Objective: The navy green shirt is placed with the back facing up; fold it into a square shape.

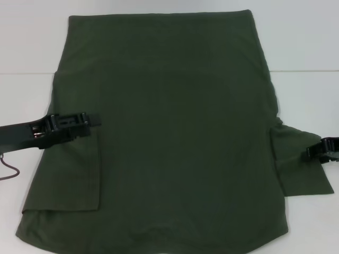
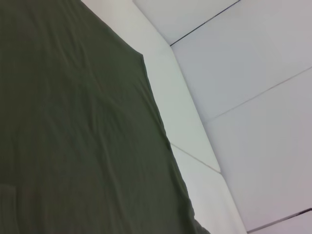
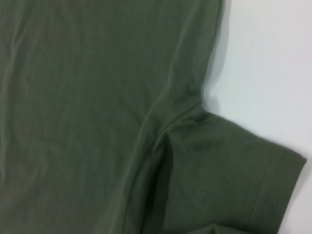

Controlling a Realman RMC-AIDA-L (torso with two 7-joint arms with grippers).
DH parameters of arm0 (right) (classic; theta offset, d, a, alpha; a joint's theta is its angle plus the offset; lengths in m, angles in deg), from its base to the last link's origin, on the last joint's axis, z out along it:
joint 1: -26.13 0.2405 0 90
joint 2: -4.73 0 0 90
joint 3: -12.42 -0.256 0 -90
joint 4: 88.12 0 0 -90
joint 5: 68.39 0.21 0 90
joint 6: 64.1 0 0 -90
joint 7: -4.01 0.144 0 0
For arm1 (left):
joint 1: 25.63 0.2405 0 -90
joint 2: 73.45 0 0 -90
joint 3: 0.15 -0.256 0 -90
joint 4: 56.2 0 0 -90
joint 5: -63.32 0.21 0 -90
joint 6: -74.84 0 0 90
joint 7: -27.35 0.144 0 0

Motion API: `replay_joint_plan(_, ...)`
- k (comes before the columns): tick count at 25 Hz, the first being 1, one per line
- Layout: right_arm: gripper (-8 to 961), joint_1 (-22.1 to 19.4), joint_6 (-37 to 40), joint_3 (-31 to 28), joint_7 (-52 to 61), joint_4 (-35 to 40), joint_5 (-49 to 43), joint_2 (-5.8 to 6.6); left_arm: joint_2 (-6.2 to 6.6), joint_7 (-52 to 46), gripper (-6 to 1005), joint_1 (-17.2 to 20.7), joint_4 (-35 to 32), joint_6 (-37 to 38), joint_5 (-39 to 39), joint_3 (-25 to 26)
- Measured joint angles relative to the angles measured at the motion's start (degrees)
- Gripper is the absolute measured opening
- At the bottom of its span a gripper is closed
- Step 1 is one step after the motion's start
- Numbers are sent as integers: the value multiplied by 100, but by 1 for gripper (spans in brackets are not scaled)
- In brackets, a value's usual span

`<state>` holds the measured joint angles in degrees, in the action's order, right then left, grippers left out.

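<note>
Shirt (image 1: pixel 175 132) lies flat on white table (image 1: pixel 307 106), left sleeve folded inward. Left gripper (image 1: pixel 87 120) over that fold, right gripper (image 1: pixel 312 153) at spread right sleeve; finger state of both: cannot tell. Fabric soft, light, limp; likely best pinched at sleeve hem.

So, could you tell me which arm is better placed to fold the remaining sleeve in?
Probably the right: its gripper sits at the sleeve that lies spread out on that side. The left gripper is over the shirt's other side, where the sleeve is already folded in.
</note>
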<state>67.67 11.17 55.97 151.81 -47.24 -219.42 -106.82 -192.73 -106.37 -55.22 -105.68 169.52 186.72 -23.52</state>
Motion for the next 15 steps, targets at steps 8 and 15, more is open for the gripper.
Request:
replay_joint_plan(8, 494, 56, -153, 5, 2, -1, -121, -101, 2, -4, 618, 15, 0, 14, -26, 0)
replay_joint_plan(15, 493, 47, -119, -4, 74, 59, -228, -74, 2, -18, 618, 24, 0, 17, -38, 0)
